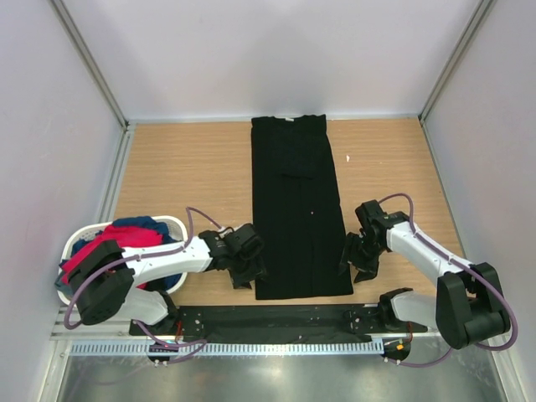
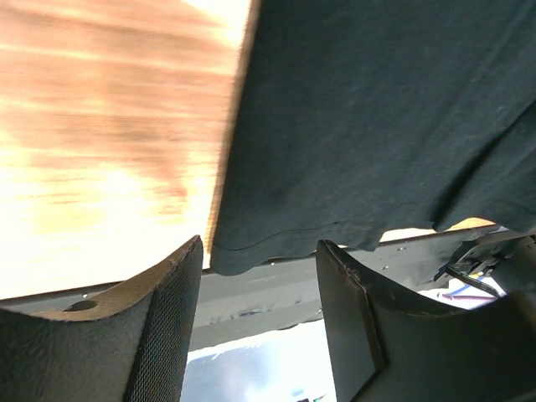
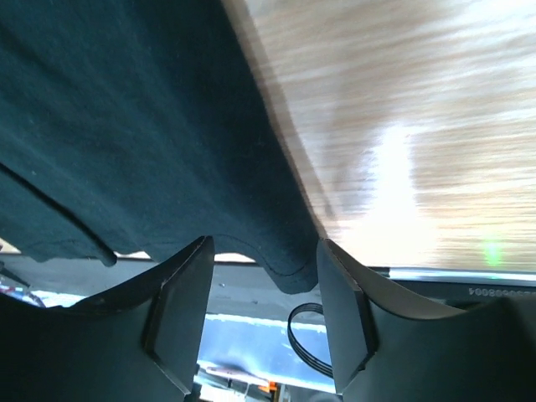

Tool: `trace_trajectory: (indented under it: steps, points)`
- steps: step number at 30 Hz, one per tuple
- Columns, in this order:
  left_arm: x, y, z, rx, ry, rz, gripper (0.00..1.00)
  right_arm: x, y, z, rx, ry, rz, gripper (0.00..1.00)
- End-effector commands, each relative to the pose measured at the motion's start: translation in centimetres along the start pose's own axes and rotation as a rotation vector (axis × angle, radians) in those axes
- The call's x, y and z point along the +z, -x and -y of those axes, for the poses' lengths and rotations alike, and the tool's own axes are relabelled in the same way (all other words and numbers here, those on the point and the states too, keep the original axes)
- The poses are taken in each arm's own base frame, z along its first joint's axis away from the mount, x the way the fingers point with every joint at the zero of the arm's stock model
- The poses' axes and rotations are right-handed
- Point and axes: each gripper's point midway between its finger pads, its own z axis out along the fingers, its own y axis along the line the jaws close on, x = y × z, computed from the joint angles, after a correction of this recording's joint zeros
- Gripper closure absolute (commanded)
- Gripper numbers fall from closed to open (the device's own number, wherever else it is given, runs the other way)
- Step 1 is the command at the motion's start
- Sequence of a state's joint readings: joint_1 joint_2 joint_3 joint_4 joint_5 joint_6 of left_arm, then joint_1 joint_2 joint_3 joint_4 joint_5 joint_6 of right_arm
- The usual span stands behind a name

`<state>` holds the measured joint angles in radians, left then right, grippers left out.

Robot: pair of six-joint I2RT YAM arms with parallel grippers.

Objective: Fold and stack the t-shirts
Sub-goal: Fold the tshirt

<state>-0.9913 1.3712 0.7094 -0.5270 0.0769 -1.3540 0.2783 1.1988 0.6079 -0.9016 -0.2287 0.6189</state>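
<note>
Fingers (image 2: 163, 327) of the left gripper (image 1: 246, 268) stand apart with nothing pinched, the near-left corner of the black t-shirt (image 1: 297, 209) lying just past their tips; the right gripper (image 1: 358, 261) mirrors this, its fingers (image 3: 180, 310) spread and empty at the near-right corner. The shirt lies flat on the wooden table (image 1: 184, 176) as a long narrow strip, sides already turned in, its hem (image 1: 301, 295) toward the arms and its collar (image 1: 289, 120) at the far end. Red and blue shirts (image 1: 126, 236) wait in the white basket (image 1: 81, 232) on the left. The step in hand looks like the crosswise fold: next, both grippers need to close on their corners together, lift evenly and carry the hem toward the collar without skewing the strip
</note>
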Motion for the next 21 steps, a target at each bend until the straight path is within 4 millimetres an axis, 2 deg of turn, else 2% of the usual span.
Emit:
trace_trajectory:
  steps: [1,6,11,13,15,17,20,21]
  points:
    - [-0.2,-0.7,0.9,-0.037,-0.062,-0.032,0.42,-0.1,-1.6,-0.3,0.005,0.025,-0.057,0.42]
    - [0.6,-1.2,0.9,-0.036,-0.054,-0.045,0.46,0.3,-2.3,-0.3,0.011,0.034,-0.074,0.51]
    - [1.6,-1.4,0.9,-0.048,-0.044,-0.053,0.49,0.0,-2.9,-0.3,0.015,0.027,-0.086,0.51]
    - [1.8,-1.7,0.9,-0.044,-0.039,-0.051,0.5,-0.4,-2.8,0.1,0.018,0.006,-0.064,0.44]
    - [2.0,-1.8,0.7,-0.047,-0.026,-0.048,0.51,-1.2,-2.0,0.0,0.01,-0.01,-0.021,0.43]
    - [2.3,-1.9,0.4,-0.046,-0.011,-0.048,0.52,-1.7,-1.3,0.2,-0.004,-0.037,0.013,0.44]
    - [2.8,-2.2,0.0,-0.045,0.011,-0.057,0.55,-1.5,-1.3,0.3,-0.001,-0.05,0.0,0.46]
    - [2.9,-2.3,-0.1,-0.045,0.013,-0.065,0.57,-1.5,-1.2,0.3,-0.005,-0.052,0.0,0.5]
